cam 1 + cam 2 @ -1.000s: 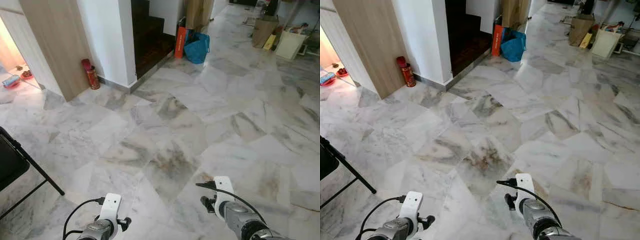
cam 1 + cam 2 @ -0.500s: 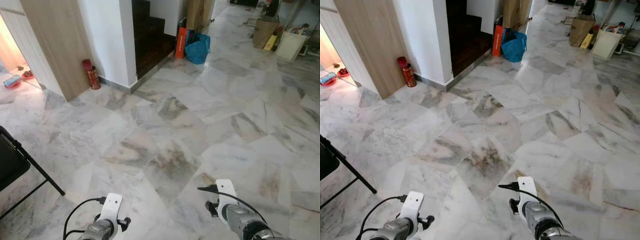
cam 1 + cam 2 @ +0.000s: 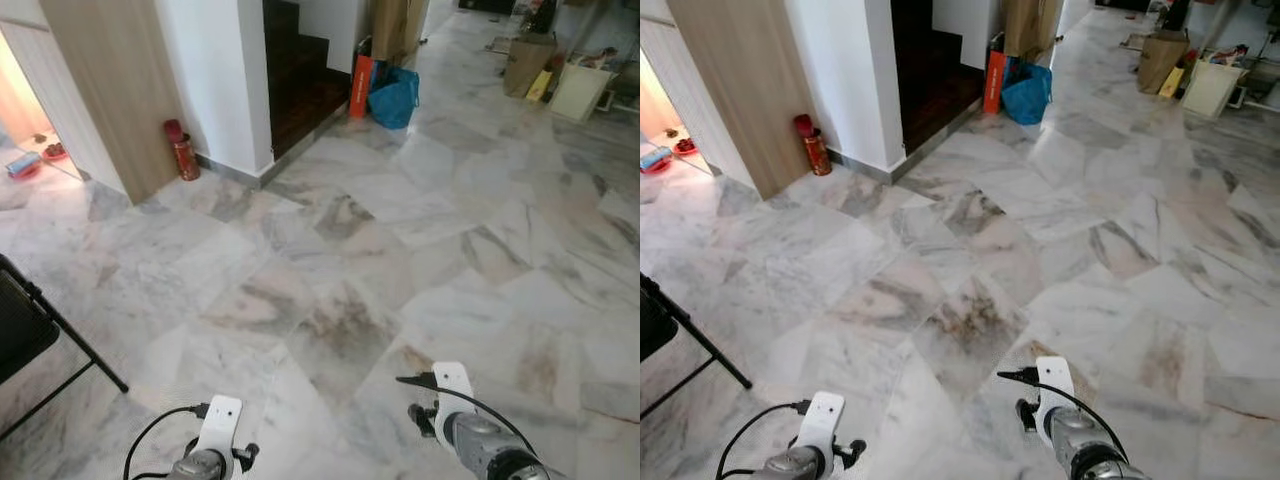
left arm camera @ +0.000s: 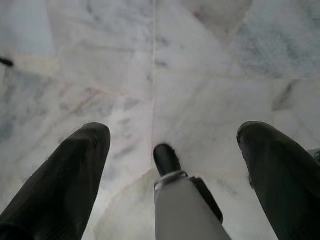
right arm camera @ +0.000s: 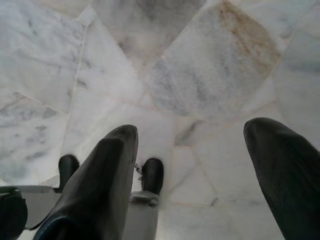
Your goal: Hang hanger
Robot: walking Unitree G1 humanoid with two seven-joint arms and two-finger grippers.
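Note:
My left gripper (image 4: 172,131) hangs low over the marble floor, its two black fingers spread wide with nothing between them. Below it stands one of my own silver legs with a black foot (image 4: 166,159). My right gripper (image 5: 191,129) is open too, likewise empty, above pale marble slabs and my black feet (image 5: 152,175). In the left eye view both wrists sit at the bottom edge: the left wrist (image 3: 218,432) and the right wrist (image 3: 452,402), each with a white camera mount and a black cable.
A black folding chair (image 3: 35,330) stands at the left. A red canister (image 3: 182,150) leans by a wooden panel and white wall. Dark stairs (image 3: 300,80) lie beyond, with an orange box (image 3: 360,85) and blue bag (image 3: 393,95). Cardboard boxes (image 3: 528,60) sit far right.
Both wrists have sunk slightly toward the bottom edge of the eye views. The rest of the picture stayed in place, so the camera did not move. Nothing on the floor moved.

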